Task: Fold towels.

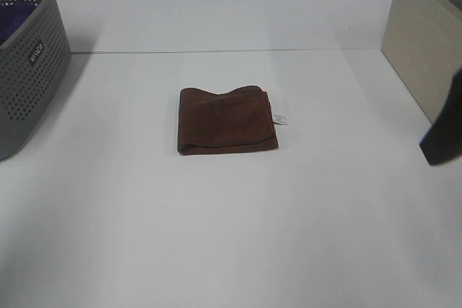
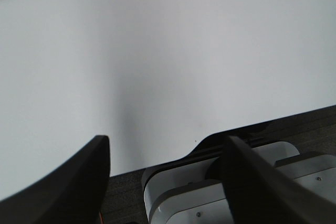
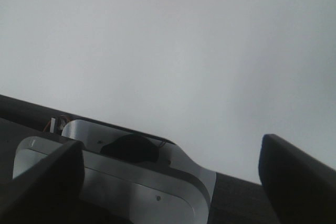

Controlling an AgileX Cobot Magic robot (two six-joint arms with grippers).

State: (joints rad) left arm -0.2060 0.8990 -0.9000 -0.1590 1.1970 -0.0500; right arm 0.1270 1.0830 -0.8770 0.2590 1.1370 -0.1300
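Note:
The dark reddish-brown towel [image 1: 227,120] lies folded into a small rectangle at the middle of the white table [image 1: 231,236], with its small white tag [image 1: 279,118] sticking out at the right edge. The towel shows in neither wrist view. My left gripper [image 2: 167,142] is open and empty over bare table near the table's edge. My right gripper [image 3: 170,148] is also open and empty over bare table. In the exterior view only a dark part of the right arm [image 1: 444,135] shows at the right edge, well away from the towel.
A grey perforated basket [image 1: 32,70] stands at the far left with a purple cloth [image 1: 14,19] inside. A beige bin [image 1: 422,41] stands at the back right. White robot base parts [image 2: 210,192] show below the table edge.

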